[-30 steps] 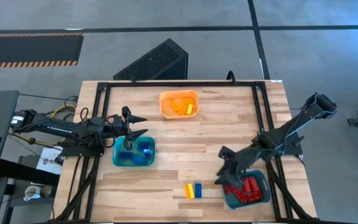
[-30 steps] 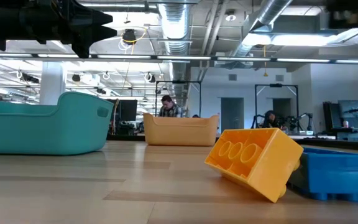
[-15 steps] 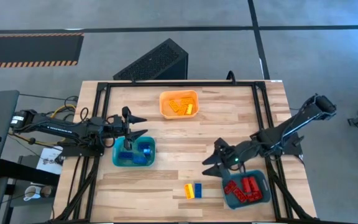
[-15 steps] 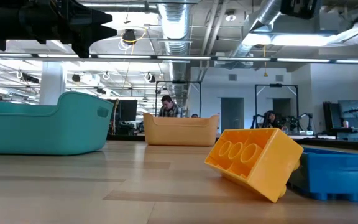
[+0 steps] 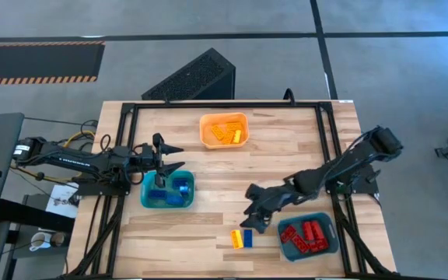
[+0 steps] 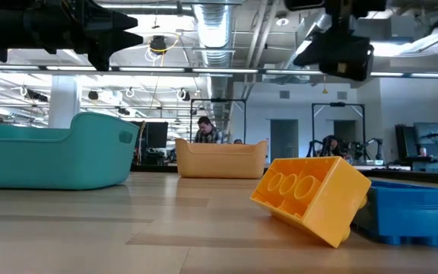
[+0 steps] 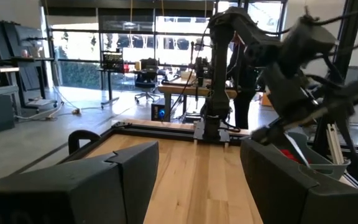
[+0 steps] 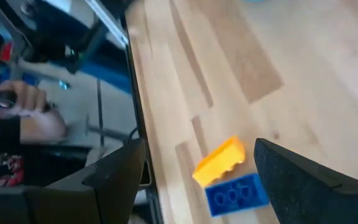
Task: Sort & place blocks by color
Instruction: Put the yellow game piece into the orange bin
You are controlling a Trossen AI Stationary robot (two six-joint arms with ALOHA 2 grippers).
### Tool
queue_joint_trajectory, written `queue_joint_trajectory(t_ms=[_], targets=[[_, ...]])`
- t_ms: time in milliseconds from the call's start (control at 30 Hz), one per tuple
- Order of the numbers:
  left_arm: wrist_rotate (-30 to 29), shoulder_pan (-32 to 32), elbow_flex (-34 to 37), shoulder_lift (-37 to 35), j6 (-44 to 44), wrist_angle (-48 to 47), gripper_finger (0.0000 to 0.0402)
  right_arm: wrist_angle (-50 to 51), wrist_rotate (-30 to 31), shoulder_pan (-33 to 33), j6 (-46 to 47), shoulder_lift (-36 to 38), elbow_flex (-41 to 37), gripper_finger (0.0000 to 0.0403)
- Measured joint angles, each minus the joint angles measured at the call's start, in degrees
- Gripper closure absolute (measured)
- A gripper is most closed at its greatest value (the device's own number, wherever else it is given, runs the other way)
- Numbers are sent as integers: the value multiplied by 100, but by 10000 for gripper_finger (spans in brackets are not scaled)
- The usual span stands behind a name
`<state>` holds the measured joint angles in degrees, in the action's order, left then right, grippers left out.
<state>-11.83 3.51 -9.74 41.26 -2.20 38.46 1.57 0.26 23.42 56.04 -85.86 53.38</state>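
- The right gripper point(image 5: 249, 211) hangs above the table with its jaws spread wide and nothing between them.
- Just ahead of those jaws and lower down, a yellow block point(image 5: 236, 239) and a blue block point(image 5: 247, 238) lie side by side on the bare table point(image 5: 208, 171), touching each other; in the low view the yellow one point(image 6: 310, 196) sits tilted against the blue one point(image 6: 409, 213).
- In the right wrist view both blocks show between the two fingers, the yellow point(image 8: 219, 161) touching the blue point(image 8: 237, 193).
- Beside the right gripper, off to its side, a teal bin point(image 5: 327, 227) holds several red blocks point(image 5: 306, 236).
- The left gripper point(image 5: 171, 155) hovers over the rim of a second teal bin point(image 5: 145, 197), jaws partly apart and holding nothing.
- Below those jaws that bin holds blue blocks point(image 5: 179, 187).
- Well apart from both grippers, at the far side of the table, an orange bin point(image 5: 204, 134) holds yellow blocks point(image 5: 229, 133).
- A person's hand point(image 8: 33, 118) shows past the table edge in the right wrist view.
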Motion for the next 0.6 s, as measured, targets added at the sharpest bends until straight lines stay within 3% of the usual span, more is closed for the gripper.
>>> queue_joint_trajectory(t_ms=[133, 367, 600], targets=[[-7, -1, 0, 1, 7, 0, 187, 855, -416, -101, -103, -632, 766, 78], [7, 0, -2, 1, 2, 2, 187, 2948, -491, -98, -386, -1841, 2435, 78], [48, 0, -1, 0, 0, 2, 187, 3152, -758, -16, -10, -2874, 3325, 78]])
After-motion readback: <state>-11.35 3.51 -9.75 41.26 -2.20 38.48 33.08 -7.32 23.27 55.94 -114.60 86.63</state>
